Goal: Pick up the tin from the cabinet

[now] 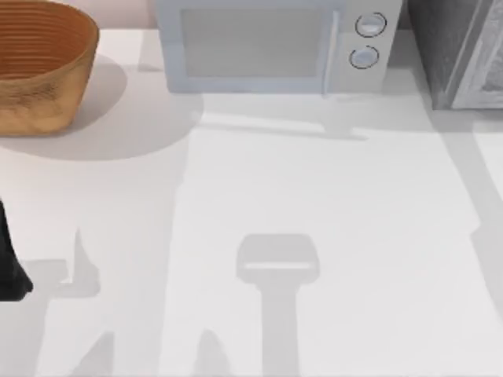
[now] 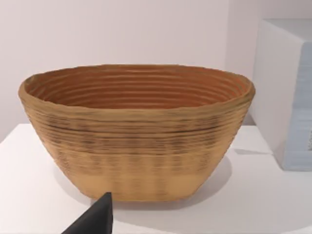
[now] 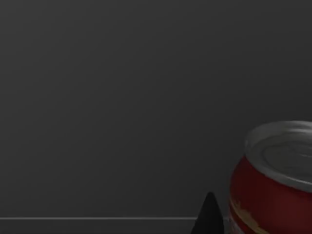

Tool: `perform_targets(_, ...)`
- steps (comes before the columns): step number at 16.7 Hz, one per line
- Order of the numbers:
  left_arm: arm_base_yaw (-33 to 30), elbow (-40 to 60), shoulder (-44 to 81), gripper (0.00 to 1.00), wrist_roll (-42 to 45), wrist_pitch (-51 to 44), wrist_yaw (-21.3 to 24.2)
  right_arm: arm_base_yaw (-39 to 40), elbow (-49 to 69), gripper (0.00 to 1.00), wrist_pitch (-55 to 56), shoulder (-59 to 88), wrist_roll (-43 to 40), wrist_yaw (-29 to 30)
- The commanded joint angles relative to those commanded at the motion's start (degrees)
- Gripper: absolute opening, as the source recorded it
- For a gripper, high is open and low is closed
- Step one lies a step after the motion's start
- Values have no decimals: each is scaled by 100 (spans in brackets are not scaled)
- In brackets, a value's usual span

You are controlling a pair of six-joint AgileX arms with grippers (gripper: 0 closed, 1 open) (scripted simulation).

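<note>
Right wrist view: the red tin [image 3: 273, 185] stands upright against a dark cabinet wall [image 3: 122, 97], one finger tip [image 3: 208, 217] just beside it; finger state cannot be determined. Left arm [image 1: 9, 263] sits at the worktop's [image 1: 314, 196] left edge near the basket [image 1: 39, 63].

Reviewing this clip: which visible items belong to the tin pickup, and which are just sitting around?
Job items:
red tin, upright inside the dark cabinet
right gripper, close beside the tin

Bystanders:
wicker basket, at table's left rear
microwave
left gripper, facing the basket
</note>
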Motion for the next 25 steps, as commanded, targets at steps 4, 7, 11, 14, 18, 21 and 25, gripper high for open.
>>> perform_targets(4,0,0,0,100,0,0,0,0,0,0,0,0,0,0)
perform_targets(7,0,0,0,100,0,0,0,10,0,0,-1,-6,7,-1)
perform_targets(11,0,0,0,100,0,0,0,115,-134,0,-314,-426,4,113)
perform_targets(14,0,0,0,100,0,0,0,319,-354,0,-888,-1262,2,297)
perform_targets(18,0,0,0,100,0,0,0,600,-662,0,-1679,-2397,-1,553)
perform_targets(21,0,0,0,100,0,0,0,699,-753,0,-1957,-2707,-2,646)
perform_targets(25,0,0,0,100,0,0,0,673,-735,0,-1942,-2700,7,635)
